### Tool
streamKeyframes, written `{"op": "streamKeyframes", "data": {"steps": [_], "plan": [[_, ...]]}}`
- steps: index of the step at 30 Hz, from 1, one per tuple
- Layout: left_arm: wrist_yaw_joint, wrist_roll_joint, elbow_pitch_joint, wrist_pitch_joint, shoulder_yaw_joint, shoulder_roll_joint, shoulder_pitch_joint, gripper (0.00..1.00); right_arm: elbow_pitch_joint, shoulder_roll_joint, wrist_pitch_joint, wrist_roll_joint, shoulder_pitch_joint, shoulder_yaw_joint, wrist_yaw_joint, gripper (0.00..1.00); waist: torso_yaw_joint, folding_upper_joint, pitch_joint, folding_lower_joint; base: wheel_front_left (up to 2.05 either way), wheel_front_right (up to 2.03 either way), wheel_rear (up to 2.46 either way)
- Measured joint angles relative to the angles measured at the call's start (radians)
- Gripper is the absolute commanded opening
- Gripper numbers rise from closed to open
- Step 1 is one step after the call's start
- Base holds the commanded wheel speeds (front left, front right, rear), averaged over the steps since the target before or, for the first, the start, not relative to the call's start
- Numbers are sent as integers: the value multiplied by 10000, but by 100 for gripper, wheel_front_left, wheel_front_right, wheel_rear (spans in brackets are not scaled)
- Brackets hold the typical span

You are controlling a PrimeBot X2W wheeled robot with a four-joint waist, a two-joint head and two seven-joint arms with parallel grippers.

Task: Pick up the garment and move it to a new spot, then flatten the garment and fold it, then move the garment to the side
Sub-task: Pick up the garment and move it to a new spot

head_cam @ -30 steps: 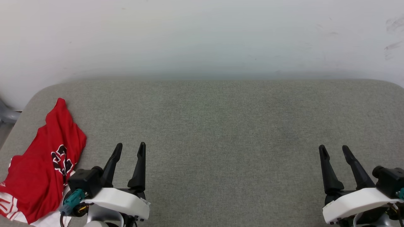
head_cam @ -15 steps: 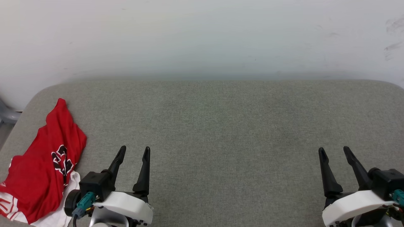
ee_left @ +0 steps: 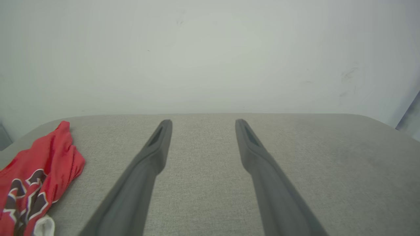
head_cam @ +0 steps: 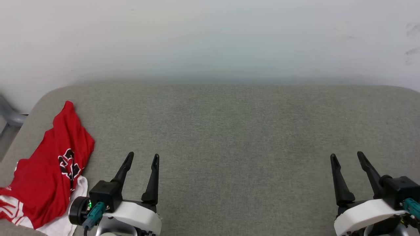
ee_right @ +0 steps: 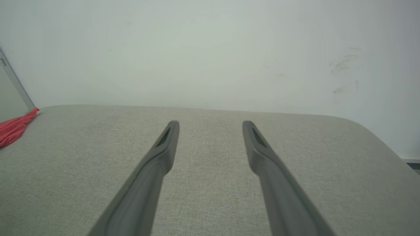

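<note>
The garment [head_cam: 46,170], a red T-shirt with a black-and-white graphic and white sleeve parts, lies crumpled at the left edge of the grey fabric table [head_cam: 236,131]. In the left wrist view the garment [ee_left: 32,183] sits at the lower left; the right wrist view catches a red tip of the garment [ee_right: 14,127] at its far left. My left gripper [head_cam: 143,156] stands open just right of the garment, apart from it, with nothing between its fingers. My right gripper [head_cam: 347,155] is open and empty at the lower right.
A pale wall [head_cam: 210,39] rises behind the table's far edge. A grey frame piece [head_cam: 10,118] shows beyond the table's left corner. The table's corners are rounded.
The head camera has shifted slightly, so the whole picture slid right and down. My left gripper has moved only slightly, uncovering a little more of the garment's white part. The garment lies as before.
</note>
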Motion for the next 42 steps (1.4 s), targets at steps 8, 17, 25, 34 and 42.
{"op": "streamKeyframes", "data": {"steps": [8, 17, 25, 34, 42], "plan": [[-178, 245, 192, -136, 84, -178, -26, 100, 19, -4, -123, -217, 10, 207, 0, 100, 540, 0, -19, 0, 0, 0, 0], [-226, 842, 309, -278, 337, -236, -128, 100, 150, -8, -307, -512, -9, 581, 0, 100, 1644, 0, -53, 0, 0, 0, 0], [-322, 828, 293, -305, 704, -276, -135, 100, 343, -6, -504, -326, -227, 819, 2, 100, 2991, 0, -42, 0, 0, 0, 0], [-368, 861, 211, -305, 1012, -314, -130, 100, 437, -8, -499, -364, -291, 861, 2, 100, 3837, 0, 15, 0, 0, 0, 0], [-393, 1005, 602, -305, 1290, -247, -306, 100, 401, -6, -376, -426, -451, 880, 2, 100, 3976, 0, 280, 0, 0, 0, 0]]}}
